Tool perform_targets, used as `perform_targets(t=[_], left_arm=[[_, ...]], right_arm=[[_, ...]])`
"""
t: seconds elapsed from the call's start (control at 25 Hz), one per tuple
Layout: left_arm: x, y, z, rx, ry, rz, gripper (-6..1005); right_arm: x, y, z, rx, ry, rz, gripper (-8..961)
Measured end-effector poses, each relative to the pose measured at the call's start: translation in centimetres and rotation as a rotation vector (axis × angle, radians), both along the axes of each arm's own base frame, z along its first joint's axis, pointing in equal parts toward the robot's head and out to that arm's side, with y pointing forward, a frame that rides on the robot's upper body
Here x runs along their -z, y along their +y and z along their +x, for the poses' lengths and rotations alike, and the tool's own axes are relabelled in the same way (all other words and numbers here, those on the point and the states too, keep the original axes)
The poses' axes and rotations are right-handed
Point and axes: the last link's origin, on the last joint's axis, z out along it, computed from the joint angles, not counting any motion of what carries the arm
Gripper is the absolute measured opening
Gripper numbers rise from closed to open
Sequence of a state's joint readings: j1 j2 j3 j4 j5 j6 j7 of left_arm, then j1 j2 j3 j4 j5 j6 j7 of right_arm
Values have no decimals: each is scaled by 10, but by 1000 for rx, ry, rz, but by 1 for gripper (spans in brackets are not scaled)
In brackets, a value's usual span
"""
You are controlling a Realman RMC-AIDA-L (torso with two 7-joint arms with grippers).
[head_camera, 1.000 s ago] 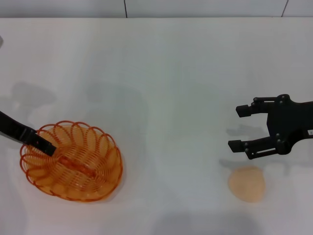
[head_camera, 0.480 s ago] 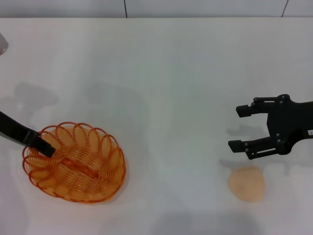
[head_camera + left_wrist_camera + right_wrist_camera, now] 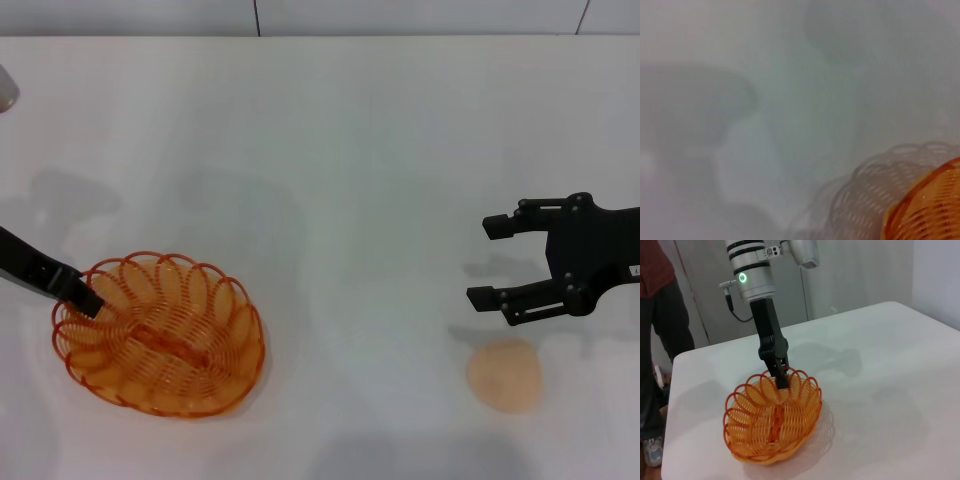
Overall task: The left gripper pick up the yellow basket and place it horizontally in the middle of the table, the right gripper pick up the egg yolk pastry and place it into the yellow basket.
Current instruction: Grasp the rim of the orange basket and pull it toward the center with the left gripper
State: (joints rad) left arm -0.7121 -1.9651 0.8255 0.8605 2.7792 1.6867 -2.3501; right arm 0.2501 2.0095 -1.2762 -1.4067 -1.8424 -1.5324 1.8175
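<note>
Because the left gripper (image 3: 85,297) is clamped on the rim of the yellow basket (image 3: 160,335) to carry it toward mid-table (image 3: 350,150), you see that pinch from the head and the right wrist, while the right gripper (image 3: 490,262) waits spread beside the egg yolk pastry (image 3: 505,375).

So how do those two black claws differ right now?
The left gripper is clamped on the rim of the yellow basket; the right gripper holds nothing. The left one's fingers are closed together, while the right one's are spread wide, just behind the pastry. Both are black two-fingered claws above the table.
</note>
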Motion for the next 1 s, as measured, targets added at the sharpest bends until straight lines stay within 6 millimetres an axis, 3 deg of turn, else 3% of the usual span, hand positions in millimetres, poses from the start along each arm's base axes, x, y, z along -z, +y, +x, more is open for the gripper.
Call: perform_targets(t=[0.24,0.6,1.0], left_arm=[[-3,2,2,6,4,3,140],[-6,4,4,15,2,1,102],[-14,25,28,90,-62,101,90]], right_arm=[[0,0,0,0,0,-2,858],[0,-1,1,1,0,-3,858],[0,0,1,2,1,4,858]])
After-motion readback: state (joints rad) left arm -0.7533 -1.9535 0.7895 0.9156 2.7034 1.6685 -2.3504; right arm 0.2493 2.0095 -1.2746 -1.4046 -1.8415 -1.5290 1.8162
